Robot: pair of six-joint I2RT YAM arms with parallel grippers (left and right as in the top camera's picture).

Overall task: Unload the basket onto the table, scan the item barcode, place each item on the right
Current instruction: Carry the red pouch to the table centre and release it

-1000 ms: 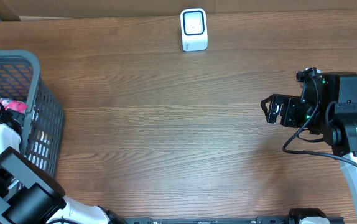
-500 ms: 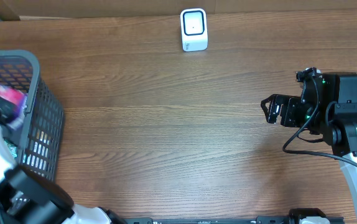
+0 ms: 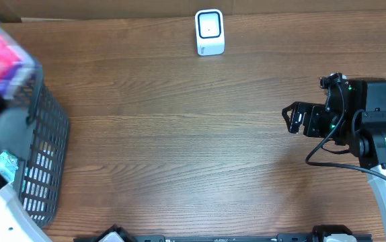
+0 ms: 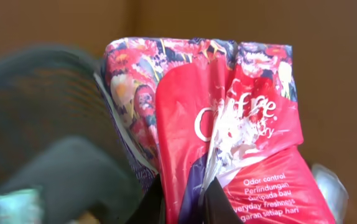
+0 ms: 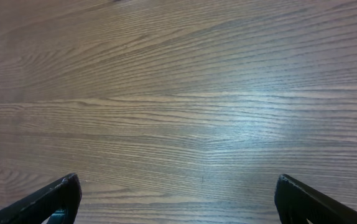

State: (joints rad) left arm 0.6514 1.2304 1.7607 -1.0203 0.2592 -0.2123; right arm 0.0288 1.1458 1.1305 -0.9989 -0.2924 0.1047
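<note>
Two arms are at the brown table (image 3: 179, 148). The left gripper (image 4: 185, 208) pinches the bottom edge of a soft red packet (image 4: 241, 124) with flowers on it, its fingers squeezed tight on the plastic. The packet is up in the air over the grey basket (image 3: 48, 144) at the left side. It looks smeared from above, so I think it is moving fast. The white scanner (image 3: 210, 31) stands at the far edge of the table, near the middle, well apart from the packet. The right gripper (image 5: 178, 198) hangs over bare wood on the right, its fingers spread wide and holding nothing. No barcode shows on the side of the packet we can see, so it may be on the back. The grip is only on a thin crumpled bit of wrapper, so a quick swing could make the packet slip out or flop over. Then the stripes might face away from the scanner and not get read. The packet could also bump the basket rim.
</note>
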